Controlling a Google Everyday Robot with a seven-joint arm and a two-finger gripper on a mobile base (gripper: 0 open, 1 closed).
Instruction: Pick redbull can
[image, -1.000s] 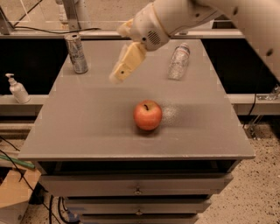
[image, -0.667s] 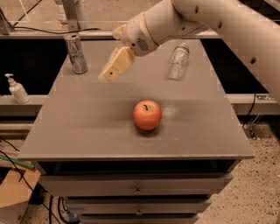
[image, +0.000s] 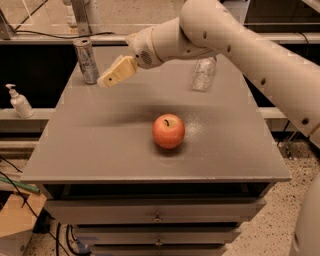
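Note:
The redbull can (image: 86, 60) is a slim silvery-grey can standing upright at the far left corner of the grey table (image: 100, 150). My gripper (image: 111, 76) hangs above the table just right of the can, its cream fingers pointing down-left toward the can's lower part, a small gap away from it. It holds nothing. The white arm reaches in from the upper right.
A red apple (image: 168, 131) sits near the table's middle. A clear crinkled plastic bottle (image: 203, 74) stands at the far right. A white pump bottle (image: 19, 101) stands on a ledge to the left. Drawers lie below the front edge.
My gripper has moved left toward the can and now sits close beside it. The can, apple and bottle have not moved.

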